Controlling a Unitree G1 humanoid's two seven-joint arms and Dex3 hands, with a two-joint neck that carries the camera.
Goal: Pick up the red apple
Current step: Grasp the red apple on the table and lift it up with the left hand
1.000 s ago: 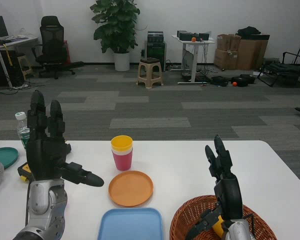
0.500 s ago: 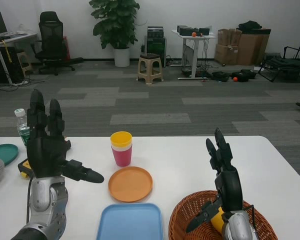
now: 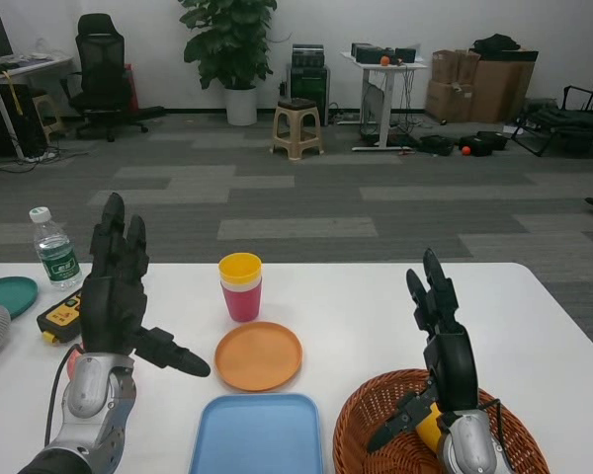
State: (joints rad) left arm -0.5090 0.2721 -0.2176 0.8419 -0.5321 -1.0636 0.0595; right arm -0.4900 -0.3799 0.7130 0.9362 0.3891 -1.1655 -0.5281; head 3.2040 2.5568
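A small patch of red shows at the left edge of my left wrist; it may be the red apple, and the arm hides the rest. My left hand stands upright over the table's left side, fingers spread and thumb pointing right, holding nothing. On the right, my right hand is raised above the wicker basket, fingers apart and empty.
Stacked yellow and pink cups stand mid-table, with an orange plate and a blue tray in front of them. A water bottle, a yellow-black device and a teal plate sit at the left. Something yellow lies in the basket.
The view has dipped a little. My left hand has shifted right and leaned over, uncovering the bottle and the device, and a bit of red now shows by its wrist. The right hand has hardly moved.
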